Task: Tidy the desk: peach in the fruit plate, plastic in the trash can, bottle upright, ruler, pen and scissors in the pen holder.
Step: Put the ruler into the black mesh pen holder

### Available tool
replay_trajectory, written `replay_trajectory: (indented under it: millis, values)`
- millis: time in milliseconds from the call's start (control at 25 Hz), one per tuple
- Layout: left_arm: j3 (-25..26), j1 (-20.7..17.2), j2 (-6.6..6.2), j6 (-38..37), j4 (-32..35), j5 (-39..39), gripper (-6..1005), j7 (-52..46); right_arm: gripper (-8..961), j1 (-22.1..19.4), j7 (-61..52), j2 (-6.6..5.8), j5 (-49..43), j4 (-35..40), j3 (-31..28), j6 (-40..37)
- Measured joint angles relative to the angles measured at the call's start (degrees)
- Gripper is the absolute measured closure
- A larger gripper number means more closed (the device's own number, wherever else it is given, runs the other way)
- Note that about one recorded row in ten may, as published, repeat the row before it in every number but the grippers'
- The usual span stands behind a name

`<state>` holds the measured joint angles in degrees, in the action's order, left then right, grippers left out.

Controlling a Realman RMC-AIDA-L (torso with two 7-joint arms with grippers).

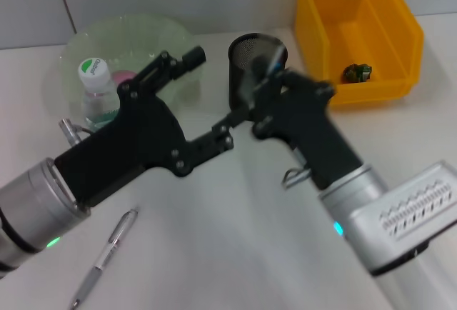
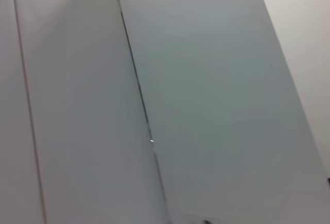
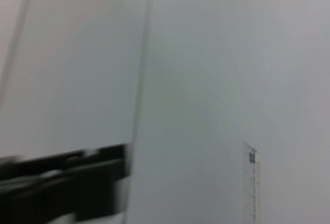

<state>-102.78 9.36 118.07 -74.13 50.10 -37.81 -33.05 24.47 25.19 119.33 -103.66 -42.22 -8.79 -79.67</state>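
Observation:
In the head view my right gripper (image 1: 251, 107) is at the front of the black mesh pen holder (image 1: 254, 58) and looks shut on the clear ruler (image 1: 267, 64), which leans over the holder's rim. The ruler's tip also shows in the right wrist view (image 3: 251, 182). My left gripper (image 1: 212, 97) is open and empty, just left of the right one. A silver pen (image 1: 107, 253) lies at the front left. The bottle (image 1: 96, 92) stands upright by the green fruit plate (image 1: 168, 35), which holds the pink peach (image 1: 126, 78). The scissors are out of view.
A yellow bin (image 1: 314, 31) at the back right holds a small dark green scrap (image 1: 357, 73). Both arms cross the middle of the white desk. The left wrist view shows only the wall.

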Motion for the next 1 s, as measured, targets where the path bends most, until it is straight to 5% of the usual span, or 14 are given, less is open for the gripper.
replay_trajectory:
  millis: [360,720,1000]
  values:
    - [3.01,0.11,-0.42,-6.02,-4.09,-10.99,208,-5.66,945,3.38,-2.48,-2.88,-8.31,0.78,-14.19,8.65]
    - [5.93,1.81,0.06,-8.18,-10.34,-11.96,215,-5.72,944,5.89,-14.59,-1.70,-22.87,8.20,-31.12,19.56]
    - [7.15,3.84,0.05,-8.29,-13.67,-12.02,214,-5.52,944,7.01,-15.58,-0.61,-24.37,11.21,-33.24,22.27]
